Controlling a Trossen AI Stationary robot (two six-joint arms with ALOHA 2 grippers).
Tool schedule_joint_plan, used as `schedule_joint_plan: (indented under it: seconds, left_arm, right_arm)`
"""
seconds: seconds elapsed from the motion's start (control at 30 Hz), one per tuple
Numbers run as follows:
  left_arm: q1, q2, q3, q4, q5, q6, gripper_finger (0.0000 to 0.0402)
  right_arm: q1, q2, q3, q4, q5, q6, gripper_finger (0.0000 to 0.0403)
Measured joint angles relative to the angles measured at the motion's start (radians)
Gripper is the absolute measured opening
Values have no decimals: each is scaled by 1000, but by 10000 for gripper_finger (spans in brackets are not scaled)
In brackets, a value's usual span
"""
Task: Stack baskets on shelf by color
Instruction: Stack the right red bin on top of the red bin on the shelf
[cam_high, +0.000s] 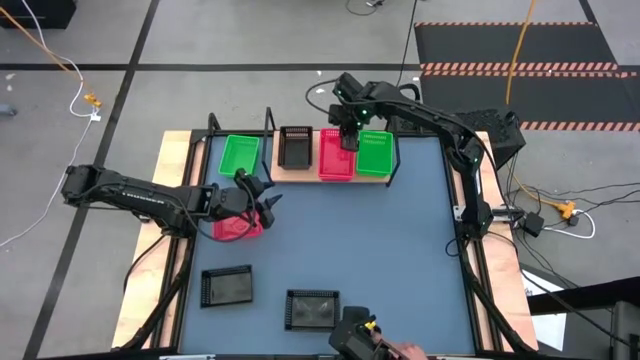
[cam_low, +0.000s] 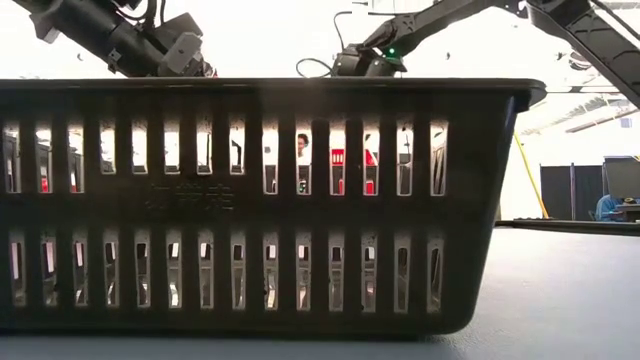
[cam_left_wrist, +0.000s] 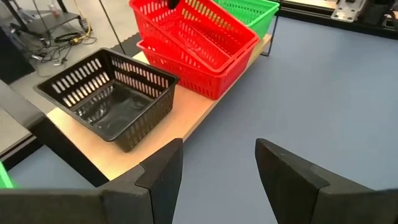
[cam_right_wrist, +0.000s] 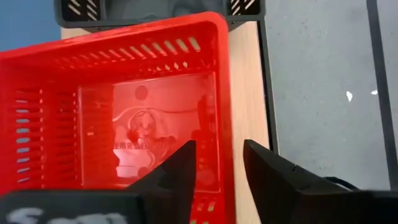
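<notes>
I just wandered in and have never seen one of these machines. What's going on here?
Two robot arms are sorting plastic baskets by colour onto a wooden shelf. The right end effector is at the rim of a red basket nested crookedly on another red one, between a black basket and a green basket. The left end effector, fingers open, sits beside another red basket on the table. Two black baskets wait on the table.
</notes>
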Motion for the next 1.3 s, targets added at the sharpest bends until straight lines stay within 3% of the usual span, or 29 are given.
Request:
schedule_joint_plan:
  seconds: [0.23,0.57,0.8,1.0,1.3]
  left_arm:
    - [0,0,0,0,-12,-1,202]
    - [0,0,0,39,-13,-2,202]
    - [0,0,0,60,-13,-13,202]
    - [0,0,0,60,-13,-32,202]
    - [0,0,0,60,-13,-38,202]
  right_arm:
    - [3,-6,-6,3,-4,-55,11]
    - [-5,-96,-6,33,-75,-50,4]
    - [-50,-133,-6,19,-245,7,3]
    - [-53,-118,-53,-1,-249,6,2]
    - [-51,-118,-212,144,-244,7,1]
